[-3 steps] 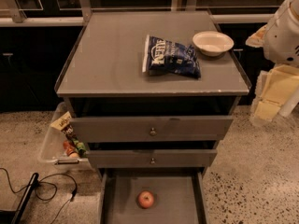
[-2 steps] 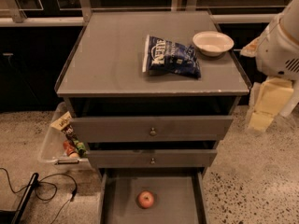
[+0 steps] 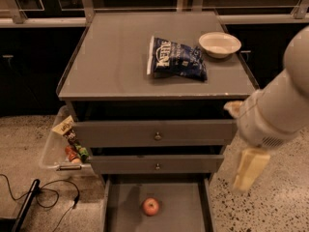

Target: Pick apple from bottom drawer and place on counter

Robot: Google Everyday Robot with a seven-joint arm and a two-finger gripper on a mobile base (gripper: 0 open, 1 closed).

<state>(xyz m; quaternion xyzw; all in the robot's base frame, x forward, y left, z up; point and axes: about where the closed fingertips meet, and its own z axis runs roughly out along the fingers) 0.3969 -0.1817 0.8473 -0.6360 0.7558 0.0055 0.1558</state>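
Note:
The apple (image 3: 150,206), small and red, lies on the floor of the open bottom drawer (image 3: 186,208), near its middle. The counter (image 3: 116,57) is the flat grey top of the cabinet. My gripper (image 3: 248,170) hangs from the pale arm at the right, beside the cabinet's front right corner. It is level with the two upper drawers, above and to the right of the apple and well apart from it. It holds nothing that I can see.
A blue chip bag (image 3: 176,58) and a white bowl (image 3: 219,44) lie on the counter's right half. The two upper drawers (image 3: 154,132) stick out slightly. A clear bin (image 3: 60,151) with snacks stands left of the cabinet. Black cables (image 3: 48,197) lie on the speckled floor.
The arm and gripper have moved left and down, from beside the counter's right edge to the cabinet's front right corner. The apple has not moved.

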